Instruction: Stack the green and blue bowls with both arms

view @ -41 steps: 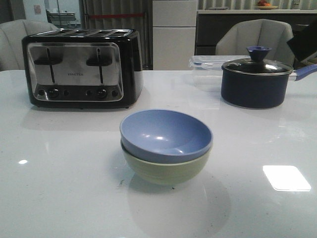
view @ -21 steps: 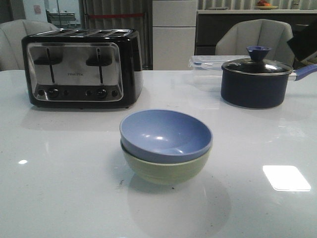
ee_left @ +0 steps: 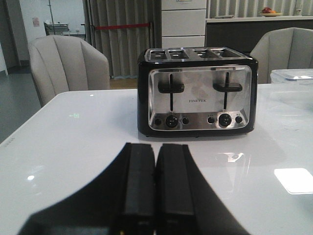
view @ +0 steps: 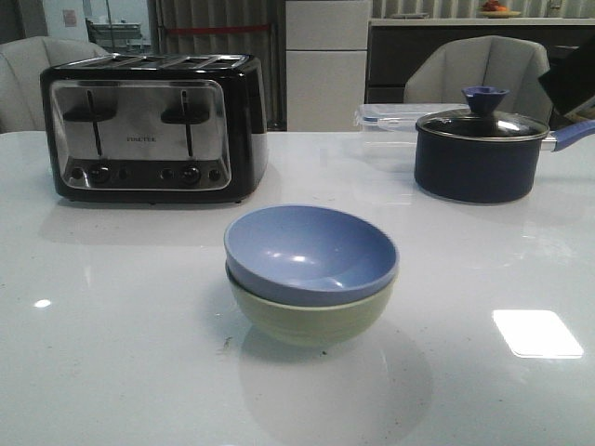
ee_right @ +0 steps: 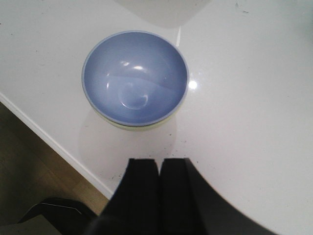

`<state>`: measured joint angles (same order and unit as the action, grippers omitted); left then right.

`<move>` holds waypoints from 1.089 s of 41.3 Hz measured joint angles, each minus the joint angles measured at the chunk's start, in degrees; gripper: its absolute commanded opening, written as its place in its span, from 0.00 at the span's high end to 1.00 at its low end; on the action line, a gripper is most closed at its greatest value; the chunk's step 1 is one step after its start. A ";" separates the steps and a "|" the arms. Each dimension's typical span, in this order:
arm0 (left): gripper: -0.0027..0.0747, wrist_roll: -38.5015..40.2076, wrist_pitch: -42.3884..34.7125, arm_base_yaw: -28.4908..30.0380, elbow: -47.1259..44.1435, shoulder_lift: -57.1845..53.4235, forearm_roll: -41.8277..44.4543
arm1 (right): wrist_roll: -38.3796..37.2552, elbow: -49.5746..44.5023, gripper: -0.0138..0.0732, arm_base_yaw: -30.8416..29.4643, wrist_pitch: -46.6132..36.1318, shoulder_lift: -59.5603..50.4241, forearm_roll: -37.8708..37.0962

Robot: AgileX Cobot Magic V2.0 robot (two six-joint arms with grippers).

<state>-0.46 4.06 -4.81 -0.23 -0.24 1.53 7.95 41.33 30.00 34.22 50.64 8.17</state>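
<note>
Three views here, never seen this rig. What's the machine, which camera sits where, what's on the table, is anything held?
It is a robot with two arms. One picture looks forward over the white table; the other two come from cameras on each arm's wrist, with the black fingers at the bottom edge.

On the table: a blue bowl nested inside a green bowl, slightly askew, near the front. Behind, to the left, stands a black and chrome toaster; to the right a dark navy saucepan with a glass lid, and a clear lidded container beside it.

The left tool faces the toaster, fingers together. The right tool looks down on the stacked bowls, fingers also together. Nothing is held.
</note>
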 measured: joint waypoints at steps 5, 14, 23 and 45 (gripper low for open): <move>0.85 0.46 0.00 0.00 0.00 0.00 0.55 | 0.00 0.00 0.78 0.00 0.00 0.00 0.00; 0.85 0.78 0.00 0.00 0.00 0.00 0.69 | 0.00 0.00 0.78 0.00 0.00 0.00 0.00; 0.85 0.78 0.00 0.00 0.00 0.00 0.69 | 0.00 0.00 0.78 0.00 0.00 0.00 0.00; 0.85 0.78 -0.22 0.00 0.00 0.00 0.82 | 0.00 -1.34 0.78 -4.04 -0.54 -2.95 0.12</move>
<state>0.31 3.84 -4.81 -0.23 -0.24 2.35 7.95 39.99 25.97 33.68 47.69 8.30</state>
